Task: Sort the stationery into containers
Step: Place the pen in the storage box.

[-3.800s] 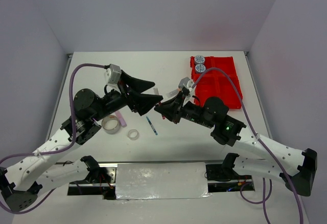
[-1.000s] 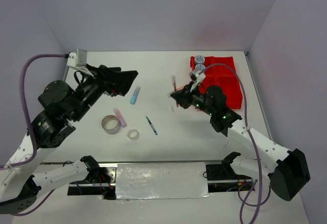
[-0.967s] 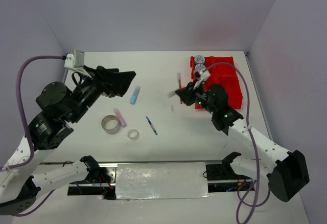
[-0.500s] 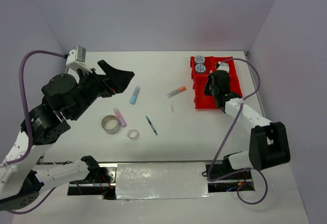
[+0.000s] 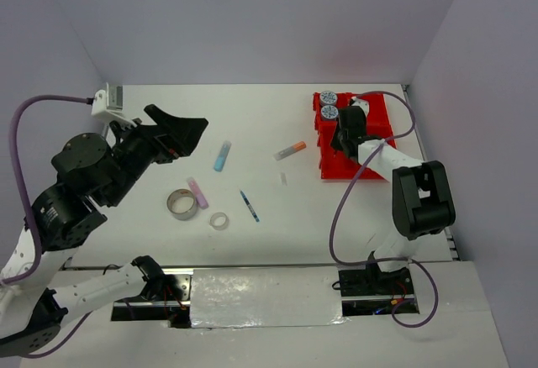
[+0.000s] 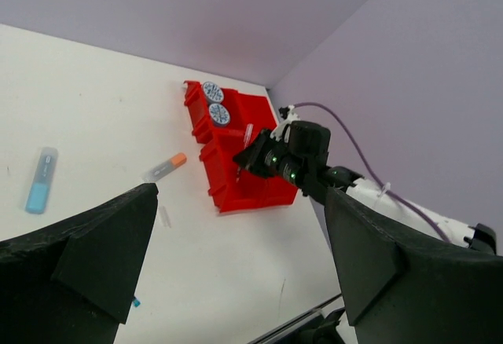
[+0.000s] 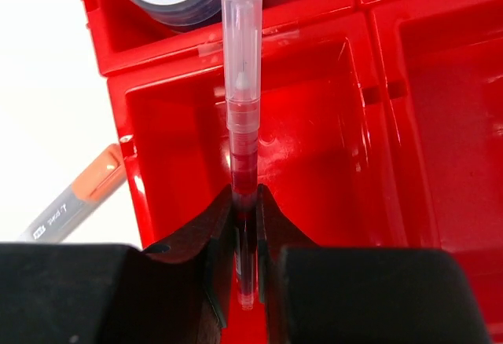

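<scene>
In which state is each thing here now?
right gripper, shut on the red pen
red pen, capped, held over the red tray
left gripper, open, empty
red tray, holds both round jars
orange-capped stick, loose on table
blue stick, loose on table
pink stick, loose on table
blue pen, loose on table
silver tape ring, flat on table
clear tape ring, flat on table

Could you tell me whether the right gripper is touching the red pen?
Touching. The right wrist view shows the right gripper with its jaws closed against both sides of the pen, holding it over the tray.
</scene>
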Robot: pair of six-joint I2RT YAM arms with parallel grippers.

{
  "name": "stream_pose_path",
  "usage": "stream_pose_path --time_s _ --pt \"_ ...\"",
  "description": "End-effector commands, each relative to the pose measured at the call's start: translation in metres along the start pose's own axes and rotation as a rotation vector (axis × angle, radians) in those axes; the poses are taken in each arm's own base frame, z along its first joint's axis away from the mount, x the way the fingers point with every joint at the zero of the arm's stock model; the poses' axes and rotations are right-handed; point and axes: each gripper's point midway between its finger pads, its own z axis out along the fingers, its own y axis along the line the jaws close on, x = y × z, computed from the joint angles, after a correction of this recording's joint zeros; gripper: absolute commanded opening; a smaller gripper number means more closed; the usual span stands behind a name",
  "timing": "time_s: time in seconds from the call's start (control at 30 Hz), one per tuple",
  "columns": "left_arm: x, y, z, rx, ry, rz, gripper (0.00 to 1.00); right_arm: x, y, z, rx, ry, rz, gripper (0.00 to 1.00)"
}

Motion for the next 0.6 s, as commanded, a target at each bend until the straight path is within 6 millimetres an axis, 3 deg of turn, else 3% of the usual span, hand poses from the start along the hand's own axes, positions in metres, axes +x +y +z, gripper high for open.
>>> stream_pose_path --time_s 0.0,0.4,0.5,0.53,0.57 --pt "-0.005 -0.005 0.004 0.027 -0.03 0.016 0.99 -0.015 -0.002 0.005 0.035 -0.011 0.05 0.0" --pt "-0.004 -0.009 0.003 0.048 -0.015 0.021 0.99 0.022 -0.001 0.014 0.039 0.113 0.104 0.04" --pt "0.001 -0.013 0.008 0.064 0.005 0.03 0.99 0.023 0.001 0.014 0.03 0.122 0.103 0.1" --pt "0.007 -0.012 0.014 0.054 0.024 0.041 0.99 0.023 0.001 0.014 0.027 0.124 0.105 0.15" --pt "0.009 -0.012 0.016 0.053 0.034 0.046 0.99 0.024 0.001 0.013 0.024 0.129 0.101 0.26"
